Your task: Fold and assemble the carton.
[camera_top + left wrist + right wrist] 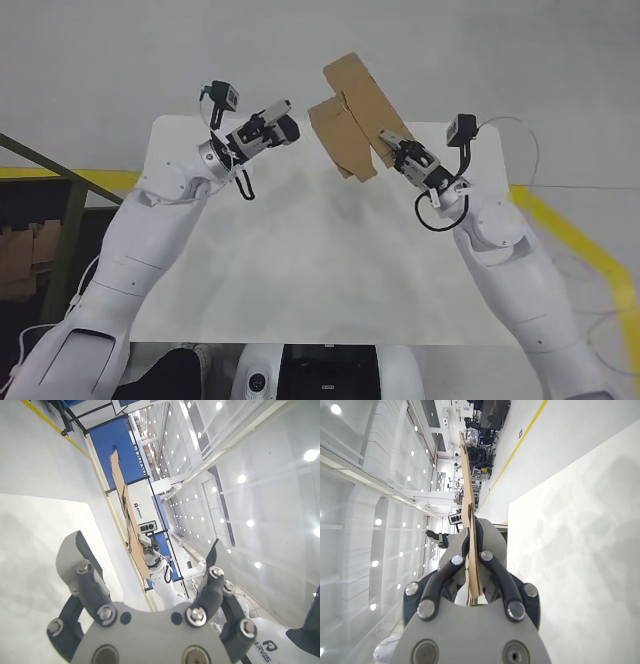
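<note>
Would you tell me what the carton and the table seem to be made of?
The carton: brown matte cardboard, probably corrugated, judging by its layered edge in the right claw. The table: smooth white surface, perhaps laminate.

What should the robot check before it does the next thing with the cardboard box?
1. Does the right gripper hold the carton? Ok, its fingers are shut on one edge.
2. Is the left gripper free to help? Ok, it is open and empty.
3. Is the left gripper apart from the carton? Ok, a gap shows.
4. Is the carton up off the table? Ok, it looks held in the air.
5. Is the carton opened into a box? Not ok, it is flat.
6. Is the grip firm enough for folding? Cannot tell.
</note>
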You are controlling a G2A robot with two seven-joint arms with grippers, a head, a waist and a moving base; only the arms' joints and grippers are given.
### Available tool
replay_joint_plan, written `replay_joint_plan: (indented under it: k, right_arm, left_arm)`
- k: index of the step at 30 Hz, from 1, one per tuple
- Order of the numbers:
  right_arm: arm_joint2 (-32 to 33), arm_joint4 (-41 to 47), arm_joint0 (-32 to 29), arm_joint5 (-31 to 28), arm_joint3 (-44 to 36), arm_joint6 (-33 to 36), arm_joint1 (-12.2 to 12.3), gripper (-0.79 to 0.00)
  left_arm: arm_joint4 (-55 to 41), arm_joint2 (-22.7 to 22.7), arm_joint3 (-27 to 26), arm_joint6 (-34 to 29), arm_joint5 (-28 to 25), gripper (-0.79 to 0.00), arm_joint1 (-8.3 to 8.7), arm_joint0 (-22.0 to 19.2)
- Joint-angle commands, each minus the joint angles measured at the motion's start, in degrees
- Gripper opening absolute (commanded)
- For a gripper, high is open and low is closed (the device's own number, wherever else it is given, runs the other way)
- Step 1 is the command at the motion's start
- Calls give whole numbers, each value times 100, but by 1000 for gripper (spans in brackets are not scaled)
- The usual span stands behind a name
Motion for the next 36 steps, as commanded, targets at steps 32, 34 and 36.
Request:
replay_joint_plan:
  k: [32, 34, 36]
  right_arm:
    - [-447, -305, -30, 422, -58, -1112, -379, -785]
    - [-441, -311, -27, 425, -41, -1119, -395, -785]
    - [-437, -324, -24, 436, -32, -1117, -410, -785]
  left_arm:
    - [343, 874, 562, 426, -156, -465, -509, -272]
    - [350, 867, 588, 428, -152, -489, -526, -279]
    - [362, 860, 604, 425, -151, -539, -541, -282]
